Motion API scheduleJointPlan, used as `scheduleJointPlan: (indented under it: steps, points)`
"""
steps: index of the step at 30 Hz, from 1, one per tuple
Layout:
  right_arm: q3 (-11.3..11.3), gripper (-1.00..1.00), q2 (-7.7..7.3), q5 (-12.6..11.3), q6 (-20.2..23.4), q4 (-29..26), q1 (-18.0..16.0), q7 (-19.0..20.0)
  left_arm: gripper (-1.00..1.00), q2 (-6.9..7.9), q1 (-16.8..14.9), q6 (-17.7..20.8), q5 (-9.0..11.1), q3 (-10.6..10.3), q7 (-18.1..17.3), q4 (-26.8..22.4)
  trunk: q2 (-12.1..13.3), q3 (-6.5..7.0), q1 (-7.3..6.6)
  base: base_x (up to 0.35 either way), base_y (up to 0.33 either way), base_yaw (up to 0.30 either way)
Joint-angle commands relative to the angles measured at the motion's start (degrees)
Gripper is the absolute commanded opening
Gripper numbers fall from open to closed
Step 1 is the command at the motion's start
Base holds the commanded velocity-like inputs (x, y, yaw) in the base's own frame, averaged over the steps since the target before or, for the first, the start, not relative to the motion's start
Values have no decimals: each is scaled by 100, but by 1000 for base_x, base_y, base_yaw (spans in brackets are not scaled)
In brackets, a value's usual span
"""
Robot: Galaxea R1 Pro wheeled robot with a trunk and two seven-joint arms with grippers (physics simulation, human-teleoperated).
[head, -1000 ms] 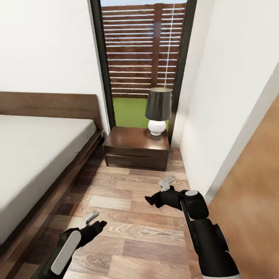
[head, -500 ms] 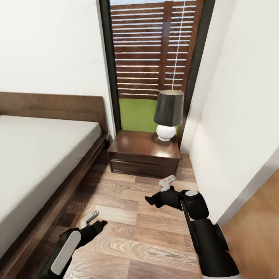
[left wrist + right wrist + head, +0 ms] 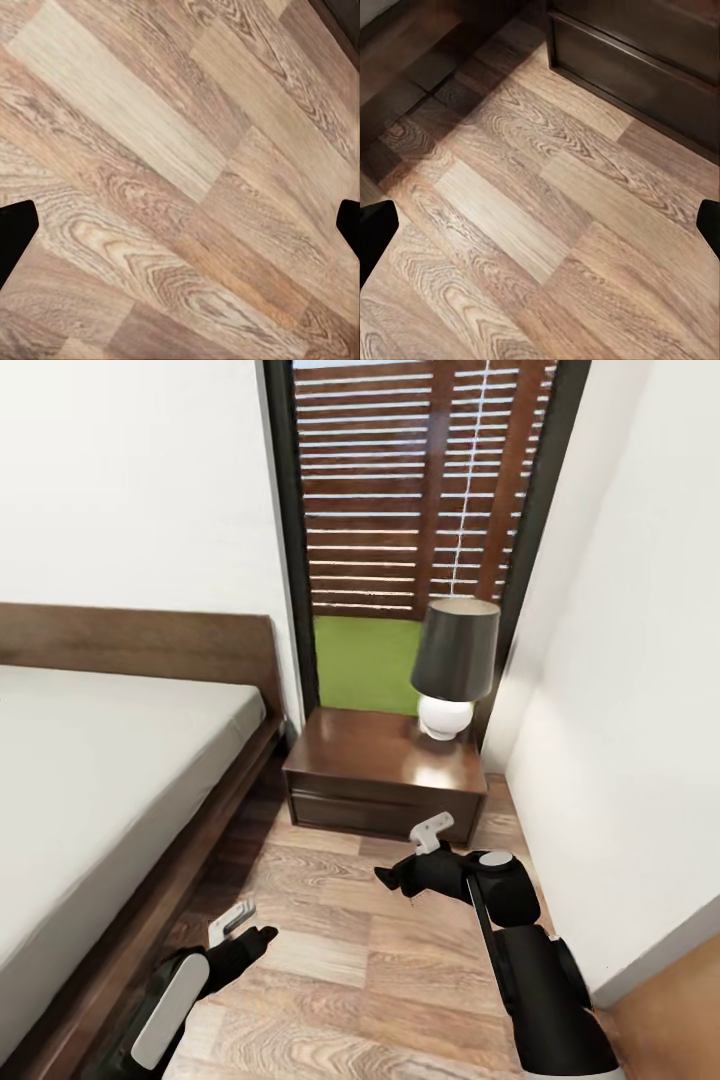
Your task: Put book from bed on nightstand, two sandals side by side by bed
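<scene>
Bedroom aisle: nightstand [image 3: 385, 775] straight ahead, nearer right gripper [image 3: 412, 857] than left gripper [image 3: 243, 927], bed [image 3: 110, 780] to left; both grippers open, empty, over floor [image 3: 330, 950].

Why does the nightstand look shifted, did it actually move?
No. The nightstand keeps its place against the bed and window; everything shifted together, so the camera moved.

Home bedroom: low dark-brown wooden bed [image 3: 215, 785] with pale grey-white mattress, glossy dark-brown two-drawer nightstand [image 3: 385, 785] bearing black-shaded white-based lamp [image 3: 455, 665], brown wood-plank floor [image 3: 350, 960], white walls [image 3: 130, 490], tall dark-framed slatted window [image 3: 420, 490].
</scene>
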Motion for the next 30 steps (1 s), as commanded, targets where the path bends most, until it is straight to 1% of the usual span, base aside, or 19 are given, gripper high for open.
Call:
scheduleJointPlan:
  steps: [1,4,5,9,10,11,12,13,15,19,21,22,23,24,25,26,27,28,30]
  points:
    - [-3,100,3,61,21,-6,-7,53,100,7,0,-1,55,-19,64,-50,-2,-5,3,328,72,87]
    - [-6,100,4,59,33,-8,-19,56,100,4,42,14,29,-23,95,-284,-2,-4,3,328,47,153]
    - [-6,100,4,59,33,-8,-19,56,100,4,42,14,29,-23,95,-284,-2,-4,3,328,37,180]
    - [-8,100,4,57,43,-10,-23,59,100,0,96,124,26,-24,202,-812,-2,-4,3,328,22,220]
    - [-6,100,4,57,46,-11,-27,58,100,-18,85,263,38,-28,324,-1045,-2,-4,3,294,10,252]
    - [-6,100,4,57,46,-11,-27,58,100,-18,85,263,38,-28,324,-1045,-2,-4,3,294,10,252]
    - [-4,100,4,56,47,-11,-29,58,100,-49,44,428,49,-31,498,-1215,-2,-4,3,201,6,262]
    - [-3,100,4,56,48,-11,-30,59,100,-62,4,501,55,-32,597,-1281,-2,-4,3,160,5,265]
    - [-3,100,4,56,49,-12,-31,60,100,-74,-52,569,62,-33,702,-1336,-2,-4,3,128,4,268]
    - [-2,100,4,60,51,-12,-37,60,100,-101,-268,740,101,-30,1038,-1452,-2,-3,3,83,3,272]
    - [-5,100,4,62,57,-12,-50,62,100,-118,-406,855,188,-32,1261,-1506,-2,-3,3,47,1,276]
    - [-13,100,2,63,66,-12,-73,62,100,-163,-625,1016,415,-40,1610,-1559,38,15,-19,22,1,280]
    - [-16,100,0,63,68,-12,-79,62,100,-178,-709,1054,487,-46,1738,-1572,78,32,-41,17,1,281]
    - [-16,100,0,63,68,-12,-79,62,100,-178,-709,1054,487,-46,1738,-1572,118,50,-63,17,1,281]
    - [-18,100,1,63,70,-12,-84,63,100,-190,-796,1087,552,-55,1863,-1583,158,68,-85,14,0,262]
    - [-24,100,2,64,74,-12,-91,64,100,-212,-976,1145,645,-75,2069,-1598,198,86,-107,9,0,183]
    - [-27,100,3,64,82,-12,-94,62,100,-224,-1073,1187,680,-83,2144,-1603,239,104,-129,7,0,146]
    - [-27,100,3,64,82,-12,-94,62,100,-224,-1073,1187,680,-83,2144,-1603,279,122,-151,7,0,146]
    - [-35,100,3,64,107,-12,-100,63,100,-261,-1265,1294,728,-96,2258,-1611,359,158,-195,5,0,105]
